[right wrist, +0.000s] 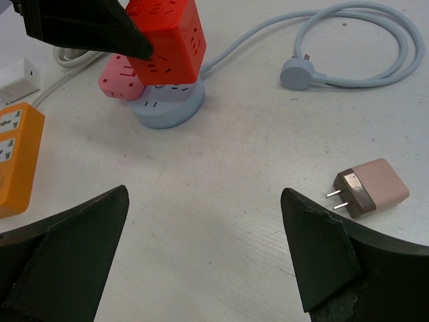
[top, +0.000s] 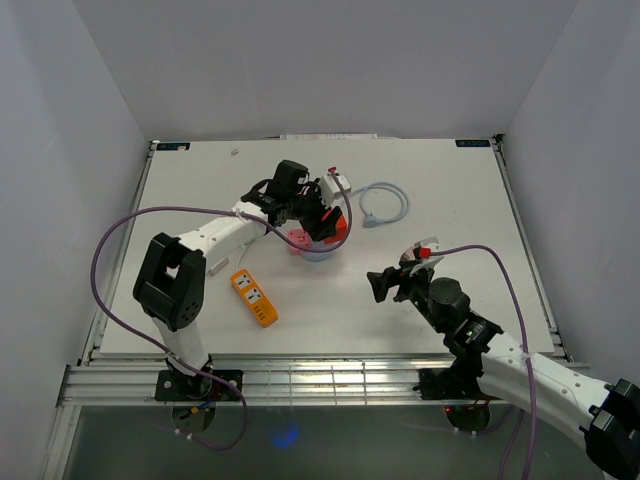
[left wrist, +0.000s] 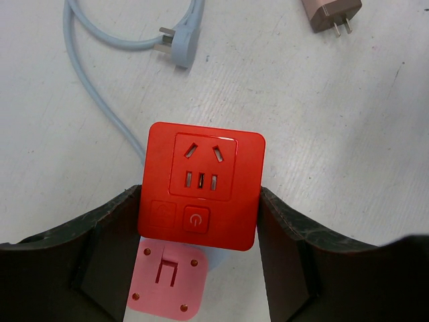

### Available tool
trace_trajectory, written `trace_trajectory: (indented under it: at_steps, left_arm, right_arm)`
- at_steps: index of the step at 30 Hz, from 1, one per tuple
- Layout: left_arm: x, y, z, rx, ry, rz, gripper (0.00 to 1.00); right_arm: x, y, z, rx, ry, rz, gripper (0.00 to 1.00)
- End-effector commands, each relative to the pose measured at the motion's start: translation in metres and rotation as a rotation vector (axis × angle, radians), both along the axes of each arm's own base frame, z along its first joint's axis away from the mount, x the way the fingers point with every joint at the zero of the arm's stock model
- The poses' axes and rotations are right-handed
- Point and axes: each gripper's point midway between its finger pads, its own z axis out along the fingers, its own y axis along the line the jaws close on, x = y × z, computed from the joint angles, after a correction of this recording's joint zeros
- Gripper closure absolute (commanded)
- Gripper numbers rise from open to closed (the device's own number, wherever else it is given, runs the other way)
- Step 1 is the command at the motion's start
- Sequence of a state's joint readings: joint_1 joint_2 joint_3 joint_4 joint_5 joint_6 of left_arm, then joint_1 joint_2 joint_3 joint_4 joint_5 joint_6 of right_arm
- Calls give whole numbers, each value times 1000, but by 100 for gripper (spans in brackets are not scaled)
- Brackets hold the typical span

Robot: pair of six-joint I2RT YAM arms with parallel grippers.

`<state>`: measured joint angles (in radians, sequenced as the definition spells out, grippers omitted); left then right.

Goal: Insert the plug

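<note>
- Top view: left pincer (top: 325,222) is clamped on the red socket cube (top: 340,229), mid-worktop (top: 200,180) toward the far edge. Right pincer (top: 392,280) is wide open and empty.
- Left wrist: cube face sits square, so hold it steady.
- Right wrist: the two-pin plug (right wrist: 372,189) lies flat right of centre. I'd grab the body and leave the pins clear.

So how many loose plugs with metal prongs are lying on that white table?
2: the pale blue plug ending the looped cable, and the pink-brown two-prong charger lying apart from it on the table. Others may be hidden.

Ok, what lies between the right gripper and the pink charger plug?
Nothing: the right wrist view shows only bare table between the right gripper and the pink charger plug.
</note>
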<state>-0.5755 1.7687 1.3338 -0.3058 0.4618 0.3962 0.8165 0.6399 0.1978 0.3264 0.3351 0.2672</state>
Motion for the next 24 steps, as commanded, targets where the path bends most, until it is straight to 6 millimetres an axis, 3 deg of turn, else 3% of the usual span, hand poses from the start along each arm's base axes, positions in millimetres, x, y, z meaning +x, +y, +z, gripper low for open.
trace_trajectory:
  at_steps: [1,24]
  left_arm:
    - [4,-1,21,-55,-53,-30,100]
    - [11,8,-6,-6,-31,-46,100]
  right_arm:
    - [4,1,11,42,-35,-17,1]
    - [6,1,9,26,-29,-19,1]
